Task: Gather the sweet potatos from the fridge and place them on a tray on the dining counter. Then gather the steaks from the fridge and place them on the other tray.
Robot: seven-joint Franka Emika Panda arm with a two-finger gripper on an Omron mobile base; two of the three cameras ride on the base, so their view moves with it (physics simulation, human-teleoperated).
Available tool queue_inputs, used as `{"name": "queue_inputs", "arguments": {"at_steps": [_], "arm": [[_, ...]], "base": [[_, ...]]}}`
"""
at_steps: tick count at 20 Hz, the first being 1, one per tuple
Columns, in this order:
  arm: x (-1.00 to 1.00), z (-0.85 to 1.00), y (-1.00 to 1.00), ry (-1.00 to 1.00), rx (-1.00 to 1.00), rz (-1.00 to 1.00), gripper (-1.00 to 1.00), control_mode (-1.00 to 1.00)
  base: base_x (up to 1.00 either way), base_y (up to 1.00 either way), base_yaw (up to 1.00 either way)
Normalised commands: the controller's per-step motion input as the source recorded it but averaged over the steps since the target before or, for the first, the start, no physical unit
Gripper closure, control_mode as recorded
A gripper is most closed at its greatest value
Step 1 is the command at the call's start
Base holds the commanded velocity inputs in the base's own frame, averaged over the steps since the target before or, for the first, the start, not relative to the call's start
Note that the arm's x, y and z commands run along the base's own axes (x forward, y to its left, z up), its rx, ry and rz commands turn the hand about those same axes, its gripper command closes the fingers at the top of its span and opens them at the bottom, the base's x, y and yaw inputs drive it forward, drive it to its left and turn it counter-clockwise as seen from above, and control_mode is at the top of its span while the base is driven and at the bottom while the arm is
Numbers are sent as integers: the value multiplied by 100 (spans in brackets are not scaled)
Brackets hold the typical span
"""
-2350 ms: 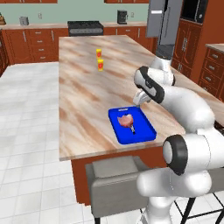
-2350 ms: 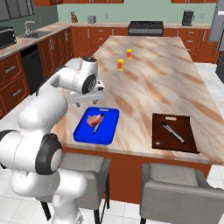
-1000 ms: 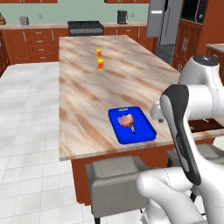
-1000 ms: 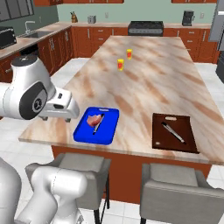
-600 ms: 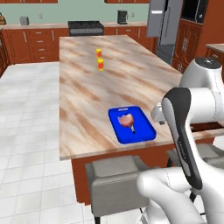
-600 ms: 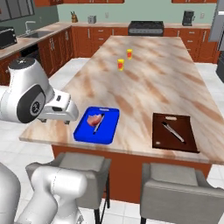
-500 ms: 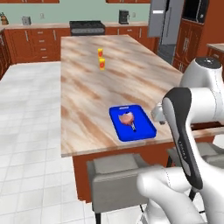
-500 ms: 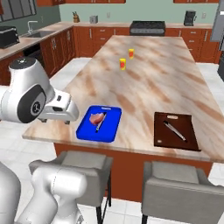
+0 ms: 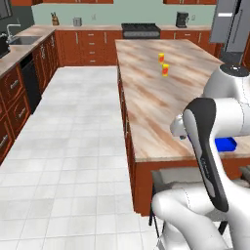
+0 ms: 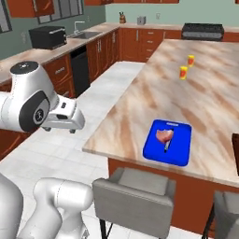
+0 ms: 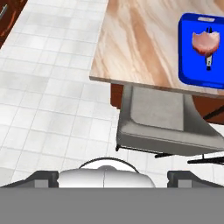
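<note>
Gripper (image 11: 112,175) spread wide, empty, its two dark tips at the lower corners of the hand view, poised off the counter's edge above the pale tiled floor (image 11: 48,109) and one grey stool (image 11: 162,120). One blue tray (image 10: 169,141) lying near the edge of the dining counter (image 10: 205,98), also seen from above at (image 11: 202,50); a sliver of the same tray peeking out behind the arm at (image 9: 225,143). On that tray, one steak (image 10: 163,136), pinkish and marbled, with one thin grey utensil (image 10: 167,145) touching it on the near side. Farther along the counter top, two small orange-yellow cups (image 10: 183,72) standing close together, well apart from the tray; the same pair at (image 9: 165,69). Two grey stools (image 10: 135,193) tucked at the counter's near side in the right base view. One grey fridge (image 9: 234,24) at the far right of the left base view, doors closed. One black stove (image 9: 140,30) on the back wall.
</note>
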Motion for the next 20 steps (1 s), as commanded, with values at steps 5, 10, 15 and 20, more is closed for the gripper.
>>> {"name": "queue_inputs", "arguments": {"at_steps": [5, 10, 15, 20], "arm": [[0, 0, 0, 0, 0, 0, -100, 100], [0, 0, 0, 0, 0, 0, -100, 100], [0, 0, 0, 0, 0, 0, -100, 100], [0, 0, 0, 0, 0, 0, -100, 100]], "base": [[-3, 67, -7], [0, 93, -13], [4, 73, -4], [45, 54, -1]]}}
